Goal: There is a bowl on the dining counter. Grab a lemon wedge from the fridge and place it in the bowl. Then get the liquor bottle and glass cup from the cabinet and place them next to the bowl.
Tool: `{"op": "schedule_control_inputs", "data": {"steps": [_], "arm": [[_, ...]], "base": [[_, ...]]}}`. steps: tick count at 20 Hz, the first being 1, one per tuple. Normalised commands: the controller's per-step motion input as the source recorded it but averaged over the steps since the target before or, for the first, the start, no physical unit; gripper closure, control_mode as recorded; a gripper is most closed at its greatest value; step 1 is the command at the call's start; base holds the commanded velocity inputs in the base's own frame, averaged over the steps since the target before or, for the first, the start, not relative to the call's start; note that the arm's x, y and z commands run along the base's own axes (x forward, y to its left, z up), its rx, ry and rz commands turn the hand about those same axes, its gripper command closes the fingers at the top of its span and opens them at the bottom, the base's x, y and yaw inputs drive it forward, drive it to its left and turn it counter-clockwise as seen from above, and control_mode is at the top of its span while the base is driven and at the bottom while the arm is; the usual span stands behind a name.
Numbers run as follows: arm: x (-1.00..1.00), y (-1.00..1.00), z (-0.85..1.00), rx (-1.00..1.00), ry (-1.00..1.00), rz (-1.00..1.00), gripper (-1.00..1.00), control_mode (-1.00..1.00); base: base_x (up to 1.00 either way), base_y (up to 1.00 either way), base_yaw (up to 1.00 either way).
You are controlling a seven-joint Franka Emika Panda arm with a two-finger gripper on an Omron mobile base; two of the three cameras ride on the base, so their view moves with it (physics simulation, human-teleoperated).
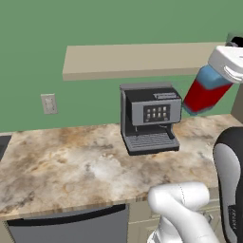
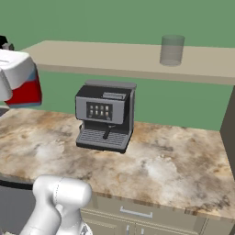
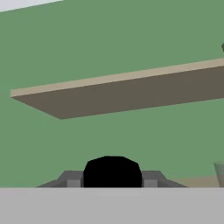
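We see the liquor bottle (image 1: 207, 93) lifted clear of the marbled tabletop (image 1: 71, 166), tilted, near that tabletop's right end in the left base view. Its blue shoulders and red lower body show, but its top is swallowed by the white hand of the arm. In the right base view the bottle (image 2: 25, 92) sits at the frame's left edge, mostly hidden behind the same white hand, with just a red patch and a sliver of blue visible.

In the hand view the black cap (image 3: 112, 171) rises between the two grey fingertips of the gripper (image 3: 112, 180), which close on it from either side, so we read the gripper as clamped on the liquor bottle; the fingertips themselves are cut off low in that view.

The glass cup (image 2: 172, 49) stands upright on the beige shelf (image 2: 137, 59), toward its right end, well apart from the bottle. In the hand view a faint grey corner at the right edge may be the same cup; we cannot tell.

A grey coffee machine (image 1: 149, 117) sits at the tabletop's back edge, under the shelf. A wall socket (image 1: 49, 103) is on the green wall, left.
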Motion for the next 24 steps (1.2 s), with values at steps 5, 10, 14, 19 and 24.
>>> {"op": "schedule_control_inputs", "data": {"steps": [5,10,14,19,24], "arm": [[0.0,0.0,0.0,0.0,0.0,0.0,1.0,1.0],[0.0,0.0,0.0,0.0,0.0,0.0,1.0,1.0],[0.0,0.0,0.0,0.0,0.0,0.0,1.0,1.0],[0.0,0.0,0.0,0.0,0.0,0.0,1.0,1.0],[0.0,0.0,0.0,0.0,0.0,0.0,1.0,1.0]], "base": [[-0.5,0.0,-0.22],[-0.49,0.04,-0.63],[-0.32,0.06,-0.7],[-0.29,0.05,-0.71],[-0.28,0.05,-0.71]]}}
